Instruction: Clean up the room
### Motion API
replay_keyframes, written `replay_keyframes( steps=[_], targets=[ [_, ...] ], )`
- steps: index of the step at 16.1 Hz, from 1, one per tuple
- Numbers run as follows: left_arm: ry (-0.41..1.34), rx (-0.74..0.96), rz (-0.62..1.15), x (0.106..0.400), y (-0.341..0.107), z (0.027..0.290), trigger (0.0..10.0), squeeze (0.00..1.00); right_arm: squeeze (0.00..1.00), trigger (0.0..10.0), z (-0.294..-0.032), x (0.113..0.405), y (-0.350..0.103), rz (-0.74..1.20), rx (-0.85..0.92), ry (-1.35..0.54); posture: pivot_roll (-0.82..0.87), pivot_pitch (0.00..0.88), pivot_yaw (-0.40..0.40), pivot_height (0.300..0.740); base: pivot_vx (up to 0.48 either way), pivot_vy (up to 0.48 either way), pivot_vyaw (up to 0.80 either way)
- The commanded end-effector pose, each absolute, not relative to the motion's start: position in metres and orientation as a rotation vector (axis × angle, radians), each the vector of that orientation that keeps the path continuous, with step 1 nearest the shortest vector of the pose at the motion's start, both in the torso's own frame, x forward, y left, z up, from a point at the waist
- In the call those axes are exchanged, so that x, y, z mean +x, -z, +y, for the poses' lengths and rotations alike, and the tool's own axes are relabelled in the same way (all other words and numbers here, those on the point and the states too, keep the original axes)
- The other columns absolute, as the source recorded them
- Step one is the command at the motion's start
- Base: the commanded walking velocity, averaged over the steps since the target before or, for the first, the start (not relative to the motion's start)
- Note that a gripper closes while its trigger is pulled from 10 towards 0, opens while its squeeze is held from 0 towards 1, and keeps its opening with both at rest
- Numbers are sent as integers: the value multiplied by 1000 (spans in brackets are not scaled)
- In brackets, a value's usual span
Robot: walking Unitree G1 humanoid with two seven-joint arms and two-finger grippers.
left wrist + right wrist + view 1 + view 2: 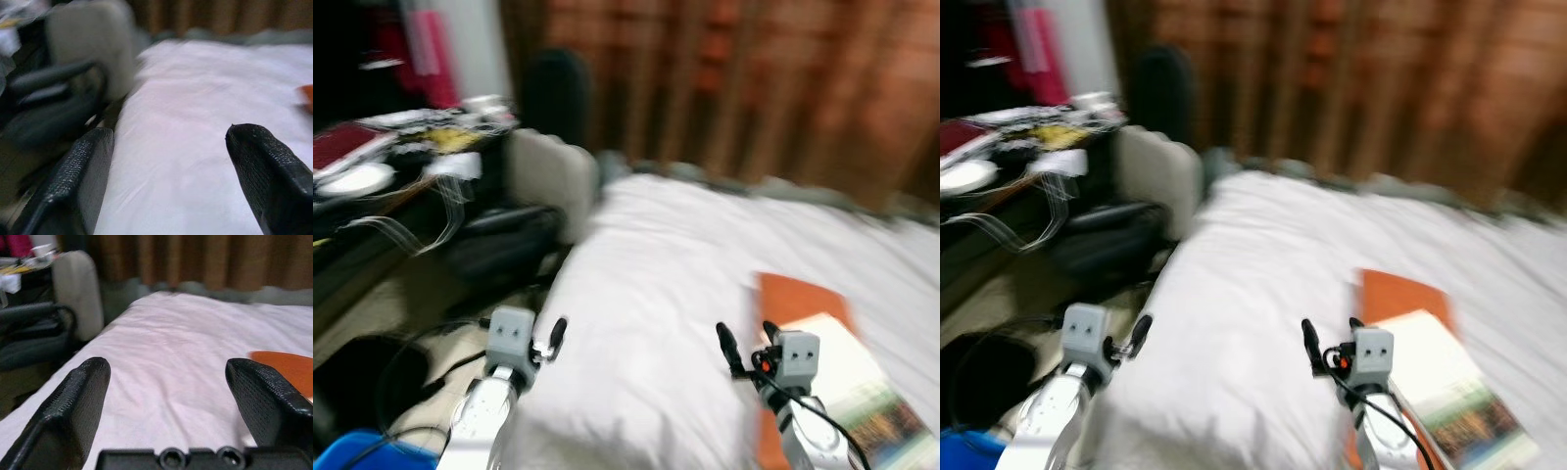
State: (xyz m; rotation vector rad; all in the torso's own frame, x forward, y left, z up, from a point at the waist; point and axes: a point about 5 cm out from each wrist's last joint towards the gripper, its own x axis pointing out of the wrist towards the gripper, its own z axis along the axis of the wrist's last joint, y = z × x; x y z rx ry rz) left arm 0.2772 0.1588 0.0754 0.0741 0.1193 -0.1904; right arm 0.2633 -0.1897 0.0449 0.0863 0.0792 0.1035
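Observation:
The picture is blurred. A bed with a white sheet [656,255] lies in front of me. On its right side lie a flat orange item [800,296] and, partly over it, a pale book or magazine [862,387] with a green picture. My right gripper [747,345] hovers open over the sheet, just left of the orange item [288,364]. At the bed's left edge my left gripper [549,341] is held up and open, nothing between its fingers [73,181].
Left of the bed stands a black office chair with a beige back [546,176], beside a dark, cluttered desk [382,162]. Cables and a blue object [352,452] lie on the floor at the lower left. Brown curtains [754,88] hang behind the bed.

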Motion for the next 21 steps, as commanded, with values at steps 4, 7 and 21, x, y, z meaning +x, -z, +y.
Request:
replay_keyframes(
  steps=[4, 7, 21],
  targets=[
    [200, 69, 114, 278, -72, 155, 10000, 0, 0, 10000, -188, 272, -54, 47, 75, -128, 77, 0, -77, 740, 0, -188, -783],
    [188, 48, 101, 279, -72, 154, 10000, 0, 0, 10000, -186, 274, -54, 45, 72, -141, 78, 0, -75, 740, 299, -371, 0],
    [348, 72, 151, 241, -59, 151, 10000, 0, 0, 10000, -202, 300, -50, 230, -12, 14, 75, 0, -82, 740, 397, -263, -57]
  ],
)
